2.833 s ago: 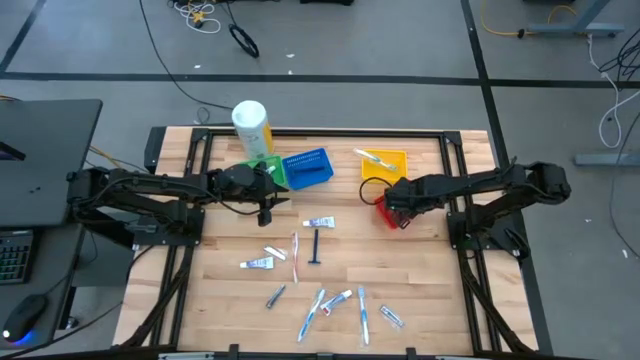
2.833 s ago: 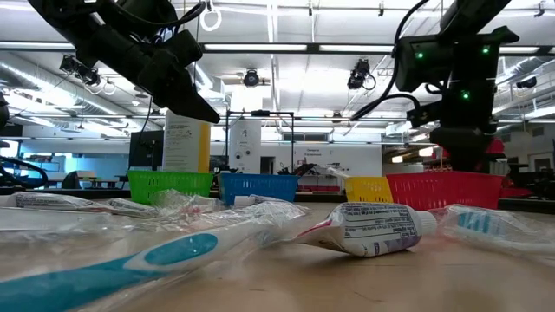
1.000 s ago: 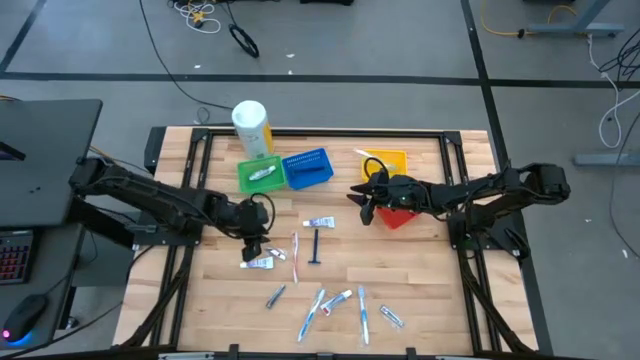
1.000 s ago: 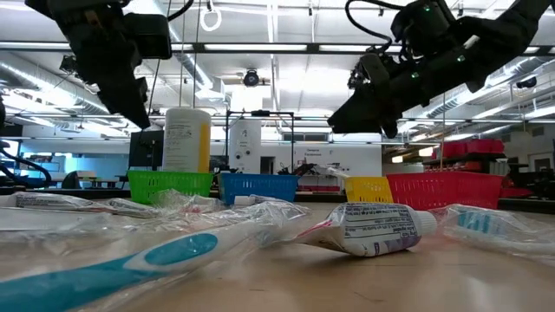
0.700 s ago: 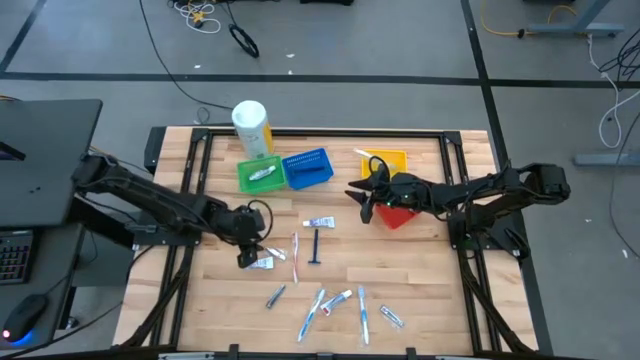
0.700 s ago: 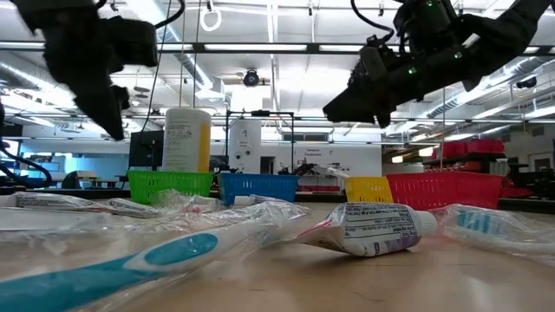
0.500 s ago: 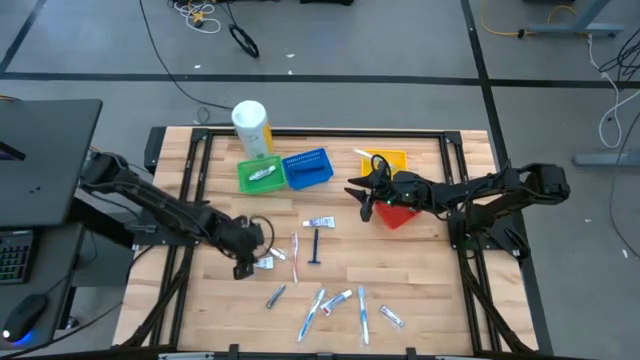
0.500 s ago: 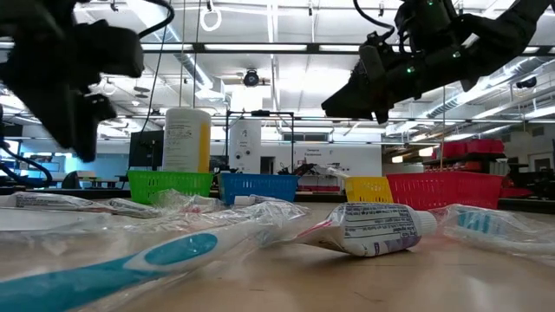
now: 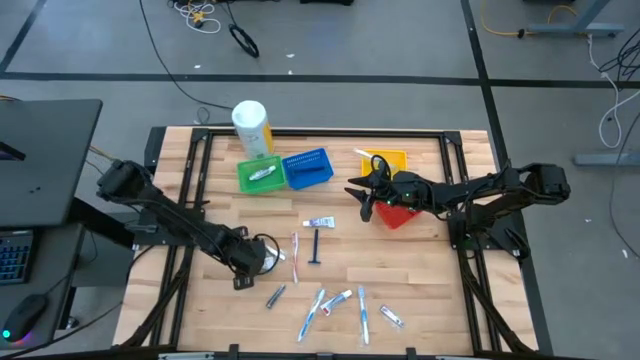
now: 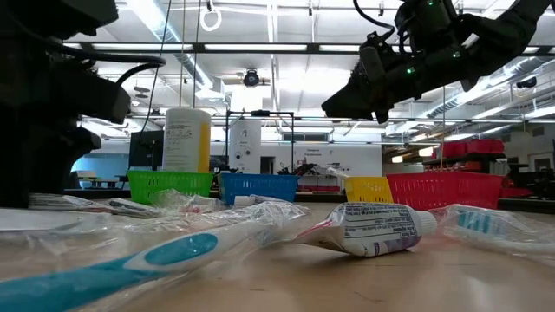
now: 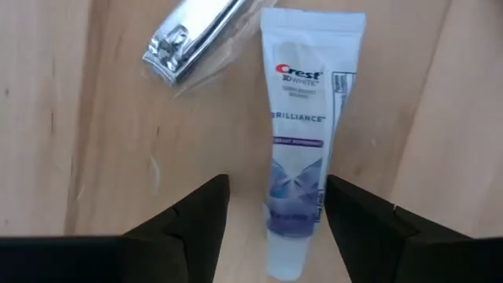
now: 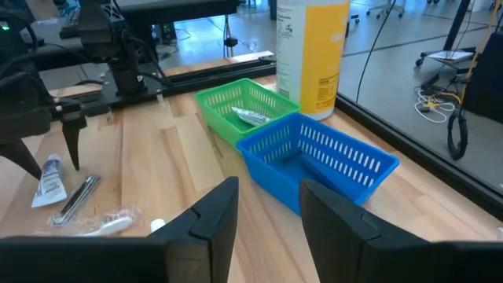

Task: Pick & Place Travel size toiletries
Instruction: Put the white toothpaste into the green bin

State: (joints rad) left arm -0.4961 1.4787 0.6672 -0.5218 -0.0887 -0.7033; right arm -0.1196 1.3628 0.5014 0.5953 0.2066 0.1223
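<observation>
Our left gripper [image 11: 271, 206] hangs low over the table [image 9: 420, 290] with its fingers [image 11: 198, 214] spread, one on either side of a white toothpaste tube [image 11: 302, 134] lying flat on the wood; a metal nail clipper [image 11: 192, 35] lies just beside the tube. From above, this gripper [image 9: 243, 268] sits left of the scattered toothbrushes [image 9: 313, 312]. Our right gripper [image 12: 267, 206] holds nothing, fingers parted, raised near the red basket [image 9: 397, 214]. It faces the blue basket [image 12: 318, 165] and the green basket [image 12: 240, 106], which holds what seems to be one small tube, hard to make out.
</observation>
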